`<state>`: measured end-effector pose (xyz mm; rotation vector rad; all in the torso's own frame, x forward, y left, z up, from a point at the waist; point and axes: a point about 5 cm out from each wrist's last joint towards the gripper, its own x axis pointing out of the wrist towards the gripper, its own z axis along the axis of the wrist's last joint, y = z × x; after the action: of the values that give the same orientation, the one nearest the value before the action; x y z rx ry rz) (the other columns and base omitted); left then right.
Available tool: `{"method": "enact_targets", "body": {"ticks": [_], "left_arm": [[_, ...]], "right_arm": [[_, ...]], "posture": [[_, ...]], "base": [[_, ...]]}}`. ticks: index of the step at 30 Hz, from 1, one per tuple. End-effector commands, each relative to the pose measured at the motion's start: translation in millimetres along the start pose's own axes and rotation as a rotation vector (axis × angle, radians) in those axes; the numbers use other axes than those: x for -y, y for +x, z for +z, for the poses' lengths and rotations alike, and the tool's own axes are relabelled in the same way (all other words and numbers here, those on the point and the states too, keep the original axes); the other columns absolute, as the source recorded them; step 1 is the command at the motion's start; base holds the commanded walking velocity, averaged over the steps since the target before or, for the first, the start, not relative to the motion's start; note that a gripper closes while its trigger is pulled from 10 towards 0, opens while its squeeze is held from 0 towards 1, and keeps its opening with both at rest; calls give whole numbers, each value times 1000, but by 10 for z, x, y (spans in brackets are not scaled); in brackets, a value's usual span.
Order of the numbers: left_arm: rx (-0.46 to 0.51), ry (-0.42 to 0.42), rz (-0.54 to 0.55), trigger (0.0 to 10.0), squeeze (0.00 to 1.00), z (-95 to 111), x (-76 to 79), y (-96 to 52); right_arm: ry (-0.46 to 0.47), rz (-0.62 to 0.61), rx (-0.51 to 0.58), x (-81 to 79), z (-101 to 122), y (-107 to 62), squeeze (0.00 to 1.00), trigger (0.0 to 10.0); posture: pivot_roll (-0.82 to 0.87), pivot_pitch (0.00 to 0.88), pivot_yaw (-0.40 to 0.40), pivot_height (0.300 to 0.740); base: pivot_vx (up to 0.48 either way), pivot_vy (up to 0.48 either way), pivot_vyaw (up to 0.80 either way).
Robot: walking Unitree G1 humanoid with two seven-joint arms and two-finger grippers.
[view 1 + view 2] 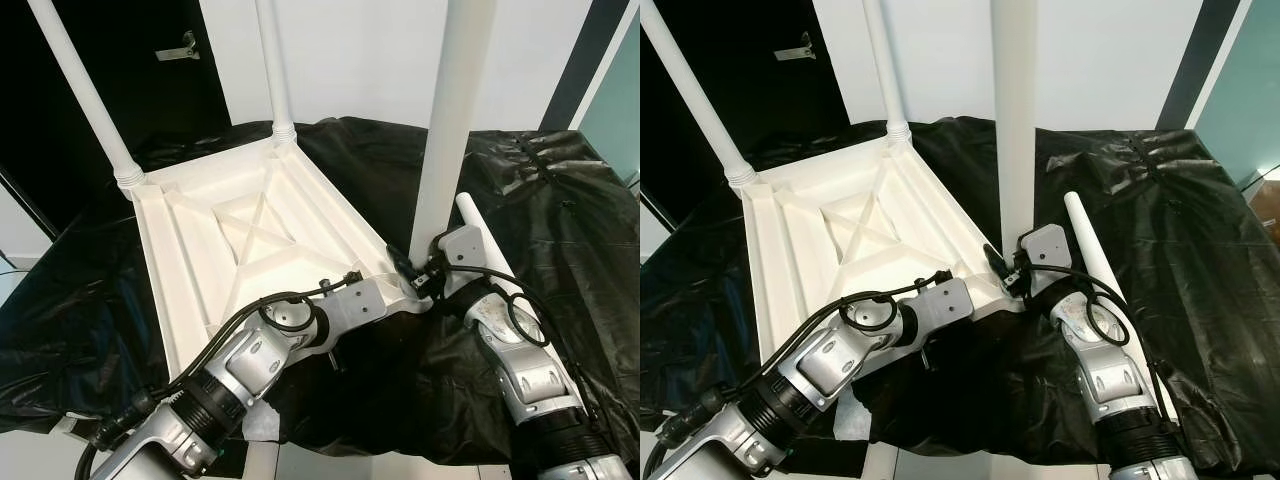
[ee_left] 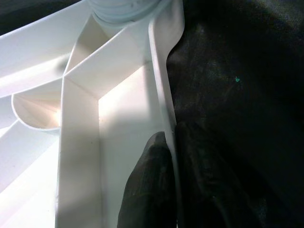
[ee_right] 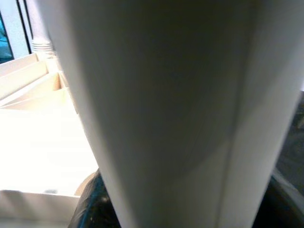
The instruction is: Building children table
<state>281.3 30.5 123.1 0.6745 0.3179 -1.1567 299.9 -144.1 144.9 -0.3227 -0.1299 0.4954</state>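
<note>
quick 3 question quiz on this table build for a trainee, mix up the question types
1. True or false: the white tabletop lies upside down on the black sheet.
2. How many legs stand upright in its corners? A) one B) two C) three D) four
3. Fill in: the left gripper pinches the tabletop's ____, with one finger on each side.

Key
1. True. Its ribbed underside faces up.
2. C. Two far legs and the near leg that the right gripper holds at its base. A loose leg lies on the sheet.
3. Rim (edge wall).
</note>
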Motion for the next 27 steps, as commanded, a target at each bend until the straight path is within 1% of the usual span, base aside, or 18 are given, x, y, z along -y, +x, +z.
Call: {"method": "enact_targets", "body": {"ticks": [1, 4, 5, 7, 8, 9, 10, 11, 13, 15, 16, 18, 19, 20, 21, 23, 24, 27], "left_arm": [[-11, 53, 81, 10000, 0, 5, -142, -87], [-12, 53, 82, 10000, 0, 6, -146, -93], [-12, 55, 83, 10000, 0, 7, -147, -93], [-12, 55, 83, 10000, 0, 7, -147, -93], [-12, 56, 84, 10000, 0, 11, -151, -94], [-12, 56, 84, 10000, 0, 11, -151, -94], [-11, 57, 85, 10000, 0, 15, -153, -95], [-11, 57, 85, 10000, 0, 15, -153, -95], [-10, 59, 86, 10000, 0, 22, -159, -97], [-10, 59, 86, 10000, 0, 22, -159, -97], [-9, 60, 87, 10000, 0, 26, -161, -98], [-9, 60, 87, 10000, 0, 26, -161, -98], [-7, 61, 88, 10000, 0, 31, -161, -99], [-7, 61, 88, 10000, 0, 31, -161, -99], [-6, 61, 89, 10000, 0, 34, -164, -100], [-5, 62, 93, 10000, 0, 34, -171, -105], [-5, 63, 94, 10000, 0, 33, -172, -108], [-5, 63, 94, 10000, 0, 30, -170, -113]], "right_arm": [[48, 59, -124, -117, -280, -79, 0, 10000], [63, 92, -102, -113, -281, -71, 0, 10000], [111, 117, -90, -102, -281, -62, 0, 10000], [111, 117, -90, -102, -281, -62, 0, 10000], [174, 112, -95, -82, -288, -53, 0, 10000], [174, 112, -95, -82, -288, -53, 0, 10000], [216, 89, -109, -44, -305, -38, 0, 10000], [216, 89, -109, -44, -305, -38, 0, 10000], [263, 24, -160, 44, -359, -4, 0, 10000], [263, 24, -160, 44, -359, -4, 0, 10000], [279, -5, -180, 89, -370, 14, 0, 10000], [279, -5, -180, 89, -370, 14, 0, 10000], [298, -29, -196, 131, -377, 31, 0, 10000], [298, -29, -196, 131, -377, 31, 0, 10000], [333, -55, -207, 171, -378, 51, 0, 10000], [439, -110, -237, 236, -404, 78, 0, 10000], [452, -117, -243, 252, -407, 85, 0, 10000], [440, -109, -251, 276, -409, 88, 0, 10000]], "posture": [[-39, 9, 41, 740], [-38, 8, 43, 740], [-36, 7, 44, 740], [-36, 7, 44, 740], [-34, 7, 46, 740], [-34, 7, 46, 740], [-33, 6, 43, 740], [-33, 6, 43, 740], [-33, 5, 41, 740], [-33, 5, 41, 740], [-34, 4, 40, 740], [-34, 4, 40, 740], [-36, 5, 39, 740], [-36, 5, 39, 740], [-35, 5, 33, 740], [-33, 4, 31, 740], [-33, 4, 31, 740], [-35, 2, 31, 740]], "base": [[0, 0, 0], [0, 0, 0], [0, 0, 0], [0, 0, 0], [0, 0, 0], [0, 0, 0], [0, 0, 0], [0, 0, 0], [0, 0, 0], [0, 0, 0], [0, 0, 0], [0, 0, 0], [0, 0, 0], [0, 0, 0], [0, 0, 0], [0, 0, 0], [0, 0, 0], [0, 0, 0]]}}
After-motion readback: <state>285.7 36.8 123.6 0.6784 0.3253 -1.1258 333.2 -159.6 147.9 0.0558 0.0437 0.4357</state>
